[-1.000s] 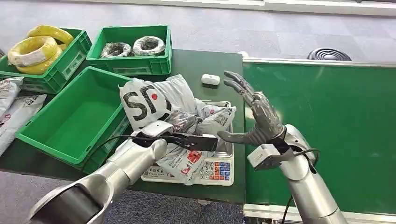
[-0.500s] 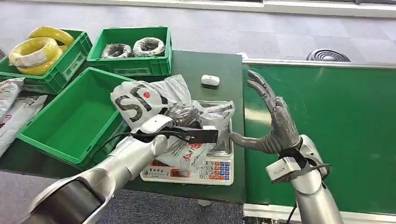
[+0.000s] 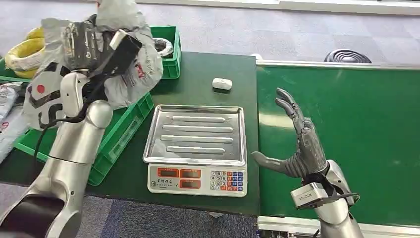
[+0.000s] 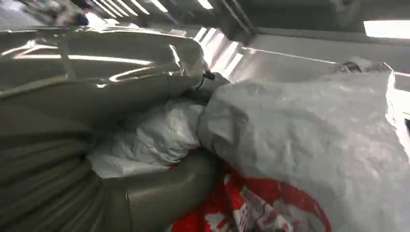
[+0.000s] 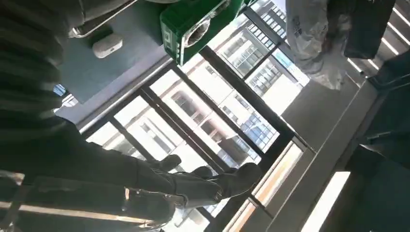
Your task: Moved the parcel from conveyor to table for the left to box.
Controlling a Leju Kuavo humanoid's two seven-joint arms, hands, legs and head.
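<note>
Parcel [image 3: 96, 54] hangs in the air in the left hand [image 3: 79, 91], lifted above the near green crate [image 3: 121, 131] that stands to the left of the scale [image 3: 195, 148]. The left hand's fingers [image 4: 159, 188] are wrapped around the crumpled plastic from below, and the bag bulges over and around them while the hand stays in view in front of it. It is a soft grey plastic mailing bag, wrinkled and shiny, with red and white print along one edge and a black-and-red logo on the part that droops to the left. The scale's steel tray is bare, with its keypad and red displays facing the robot. The right hand [image 3: 299, 144] is held upright over the green conveyor [image 3: 356, 124], just right of the scale, holding nothing; its fingers [image 3: 289, 106] are spread apart and the thumb sticks out toward the scale. Behind the scale on the dark green tabletop [image 3: 218, 64] lies a small white case [image 3: 222, 84]. A second green crate [image 3: 168, 44] stands behind the parcel, well left of that case.
</note>
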